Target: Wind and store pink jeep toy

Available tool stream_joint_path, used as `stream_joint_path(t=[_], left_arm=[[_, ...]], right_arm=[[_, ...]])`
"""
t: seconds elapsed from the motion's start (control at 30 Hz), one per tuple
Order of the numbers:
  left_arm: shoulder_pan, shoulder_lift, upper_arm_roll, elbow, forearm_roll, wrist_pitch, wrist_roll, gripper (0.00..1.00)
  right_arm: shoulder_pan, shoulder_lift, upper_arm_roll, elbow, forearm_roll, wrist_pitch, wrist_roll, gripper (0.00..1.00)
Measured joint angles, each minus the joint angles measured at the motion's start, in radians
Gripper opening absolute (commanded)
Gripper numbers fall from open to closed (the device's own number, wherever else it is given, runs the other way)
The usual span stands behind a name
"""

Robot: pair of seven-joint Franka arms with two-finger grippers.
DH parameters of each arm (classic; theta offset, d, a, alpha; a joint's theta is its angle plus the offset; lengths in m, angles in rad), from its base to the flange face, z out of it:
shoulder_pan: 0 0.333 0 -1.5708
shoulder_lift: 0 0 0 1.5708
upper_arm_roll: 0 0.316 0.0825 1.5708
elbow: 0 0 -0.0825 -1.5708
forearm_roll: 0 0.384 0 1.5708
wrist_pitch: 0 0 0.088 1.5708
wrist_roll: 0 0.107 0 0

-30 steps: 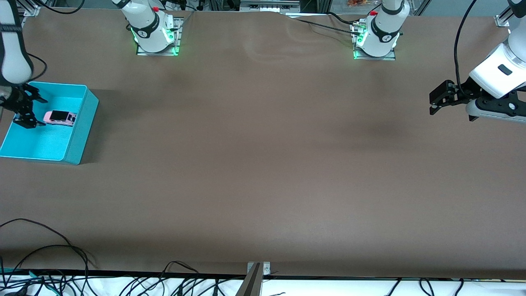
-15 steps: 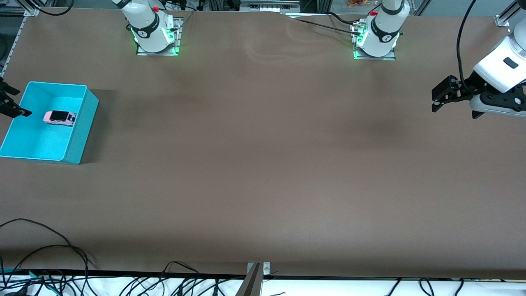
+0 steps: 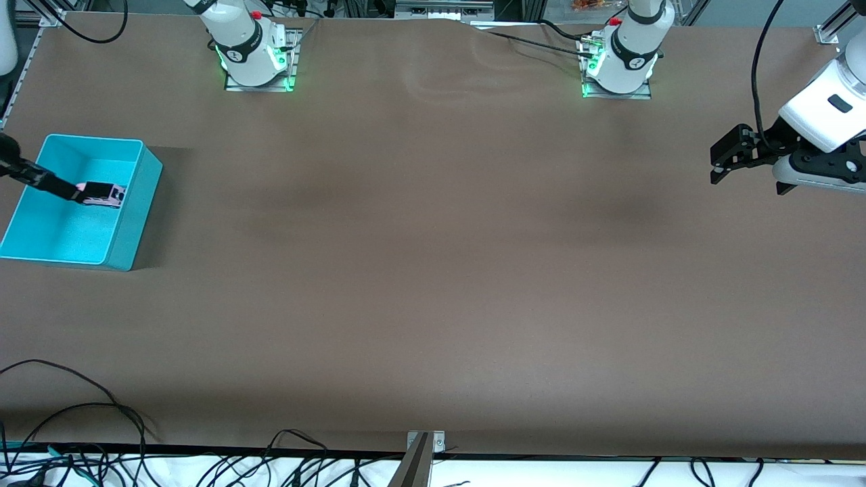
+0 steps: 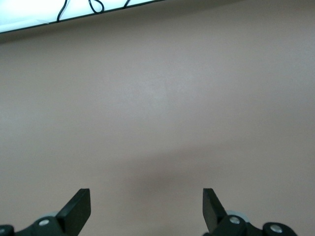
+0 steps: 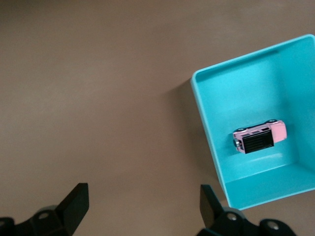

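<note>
The pink jeep toy (image 3: 103, 194) lies in the turquoise bin (image 3: 143, 186) at the right arm's end of the table. In the right wrist view the jeep (image 5: 259, 137) stands on its wheels on the floor of the bin (image 5: 206, 128). My right gripper (image 5: 142, 206) is open and empty, raised over bare table beside the bin. In the front view only a dark finger (image 3: 40, 179) of it shows, reaching across the bin's edge toward the jeep. My left gripper (image 3: 718, 166) is open and empty above the table at the left arm's end (image 4: 146, 206).
The brown table (image 3: 433, 270) spreads between the two arm bases. Loose black cables (image 3: 81, 419) lie along the table's edge nearest the front camera. A metal bracket (image 3: 423, 450) sits at the middle of that edge.
My right gripper left the bin, where it stood open beside the jeep, and rose away. The jeep stays in the bin. My left gripper lifted slightly, then held still.
</note>
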Motion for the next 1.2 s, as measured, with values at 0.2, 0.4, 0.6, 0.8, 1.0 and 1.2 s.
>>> stream_joint_path(t=[0.2,0.4,0.6,0.8,1.0,1.2], left_arm=[[0.0,0.0,0.0,0.0,0.0,0.0,0.0,1.0],[0.0,0.0,0.0,0.0,0.0,0.0,0.0,1.0],[0.0,0.0,0.0,0.0,0.0,0.0,0.0,1.0],[0.0,0.0,0.0,0.0,0.0,0.0,0.0,1.0],[0.0,0.0,-0.001,0.0,0.0,0.0,0.0,1.0],[0.0,0.0,-0.011,0.0,0.0,0.0,0.0,1.0]], right_arm=[[0.032,-0.001,0.056,0.081,-0.004,-0.111,-0.042,1.0],[0.067,-0.003,0.076,0.157,-0.01,-0.181,-0.051,1.0],[0.081,-0.004,0.076,0.207,-0.014,-0.253,-0.063,1.0],[0.083,-0.004,0.083,0.231,-0.024,-0.278,-0.074,1.0],[0.085,-0.003,0.094,0.233,-0.035,-0.28,-0.075,1.0],[0.085,-0.003,0.095,0.233,-0.036,-0.28,-0.076,1.0]])
